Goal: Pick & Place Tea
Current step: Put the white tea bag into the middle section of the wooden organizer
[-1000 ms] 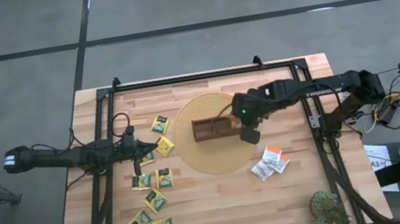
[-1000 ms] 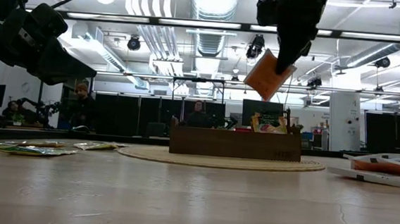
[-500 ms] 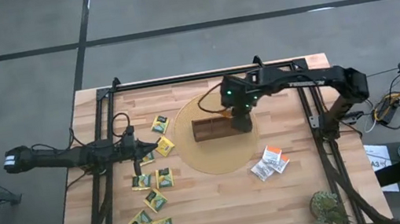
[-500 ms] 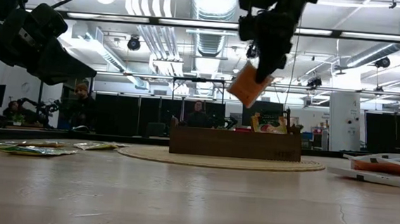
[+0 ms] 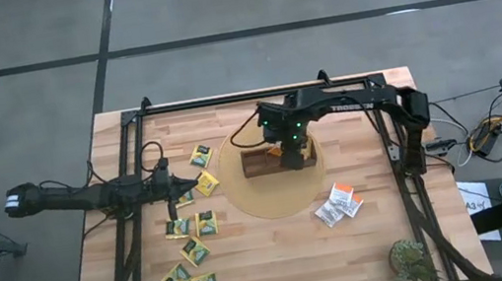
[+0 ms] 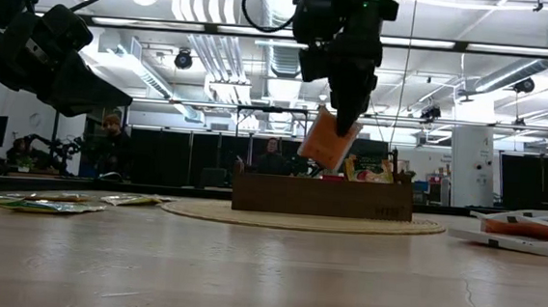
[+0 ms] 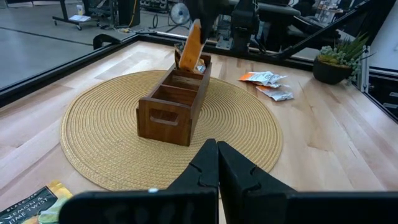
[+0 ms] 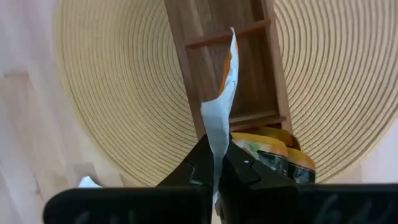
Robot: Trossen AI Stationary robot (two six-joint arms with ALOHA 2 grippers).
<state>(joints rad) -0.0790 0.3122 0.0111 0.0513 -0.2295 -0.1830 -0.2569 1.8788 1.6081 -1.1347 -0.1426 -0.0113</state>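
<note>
Right gripper point(image 6: 346, 120) clamped on one orange tea packet point(image 6: 329, 141), above the wooden tray point(image 6: 321, 196).
Packet hangs edge-down, slightly tilted. Roughly eight yellow-green packets point(image 5: 195, 251) lie left, three or so white-orange packets point(image 5: 338, 203) right. Left gripper point(image 7: 217, 157) closed, empty, beside the mat point(image 5: 240, 198).

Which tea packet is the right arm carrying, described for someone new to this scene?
Find the round woven mat at mid-table, with the wooden tray on it. Above the tray, the right gripper pinches one orange packet. It alone hangs in the air; the others lie on the table or stand in the tray.
</note>
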